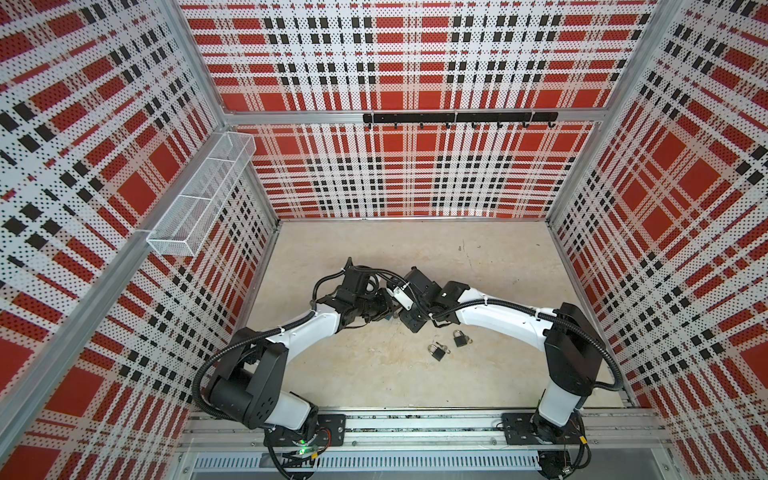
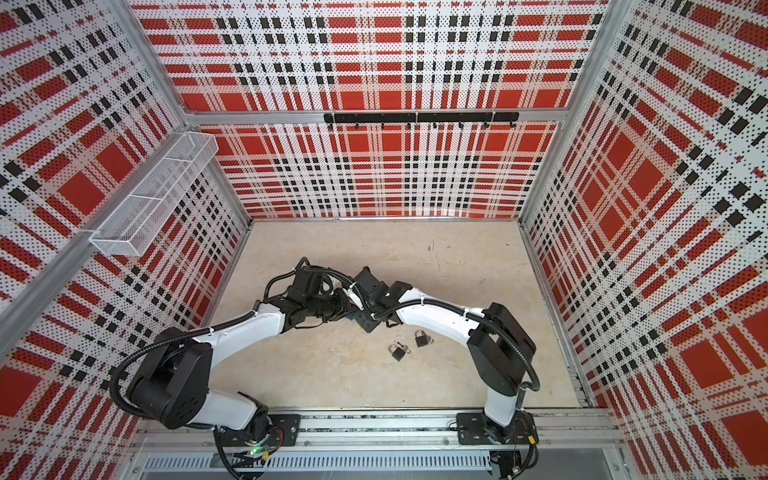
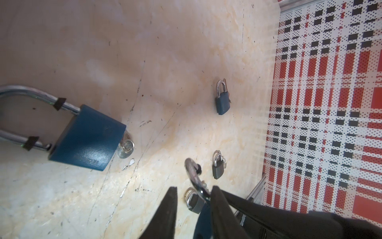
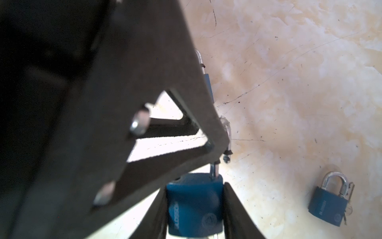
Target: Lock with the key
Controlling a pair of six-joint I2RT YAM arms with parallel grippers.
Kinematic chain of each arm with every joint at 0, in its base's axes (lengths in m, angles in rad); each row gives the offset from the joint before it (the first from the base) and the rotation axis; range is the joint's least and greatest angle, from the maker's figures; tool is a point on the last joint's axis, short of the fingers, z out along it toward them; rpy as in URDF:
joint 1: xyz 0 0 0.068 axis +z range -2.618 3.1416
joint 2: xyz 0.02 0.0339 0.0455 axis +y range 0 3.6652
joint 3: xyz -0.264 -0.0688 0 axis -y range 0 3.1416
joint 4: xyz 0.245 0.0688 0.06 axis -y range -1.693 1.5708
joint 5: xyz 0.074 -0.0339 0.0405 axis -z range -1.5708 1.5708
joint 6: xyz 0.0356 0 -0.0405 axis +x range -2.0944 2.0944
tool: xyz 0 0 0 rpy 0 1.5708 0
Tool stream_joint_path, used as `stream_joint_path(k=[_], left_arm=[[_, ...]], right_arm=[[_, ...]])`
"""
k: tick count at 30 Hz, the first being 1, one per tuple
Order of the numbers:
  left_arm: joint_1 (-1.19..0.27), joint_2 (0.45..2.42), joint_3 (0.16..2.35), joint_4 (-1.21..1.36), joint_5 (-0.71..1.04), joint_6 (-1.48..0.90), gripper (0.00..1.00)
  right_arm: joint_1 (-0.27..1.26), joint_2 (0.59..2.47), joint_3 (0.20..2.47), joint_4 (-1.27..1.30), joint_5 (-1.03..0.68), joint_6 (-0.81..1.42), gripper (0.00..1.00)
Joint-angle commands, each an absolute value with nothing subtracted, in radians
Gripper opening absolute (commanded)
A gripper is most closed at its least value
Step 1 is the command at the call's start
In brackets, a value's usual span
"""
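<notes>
Left arm and right arm arch inward, wrists nearly touching — right jaws clamped, left jaws parted.

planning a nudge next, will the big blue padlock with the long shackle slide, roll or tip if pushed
The big blue padlock lies flat on its broad face on the table, so it should slide, not roll. Solid body and metal shackle suggest heavy for its size. Its keys look loose and may drag.
</notes>
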State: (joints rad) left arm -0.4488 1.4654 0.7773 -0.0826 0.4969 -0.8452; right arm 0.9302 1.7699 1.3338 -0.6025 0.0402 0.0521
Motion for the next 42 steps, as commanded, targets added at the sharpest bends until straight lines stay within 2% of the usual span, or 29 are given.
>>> stream_joint_path(k=[1,11,42], left_arm=[[-0.449,1.463,0.786,-0.026,0.475,-0.88,0.31],[-0.415,1.422,0.737,0.025,0.479,-0.93,0.31],[-0.382,1.459,0.679,0.122,0.543,-1.047,0.29]], right_arm=[[0.947,1.752,1.373,-0.573,0.023,0.034,0.22],[0.947,1.746,1.364,-0.555,0.002,0.051,0.22],[0.946,1.732,1.364,-0.532,0.017,0.066,0.2]])
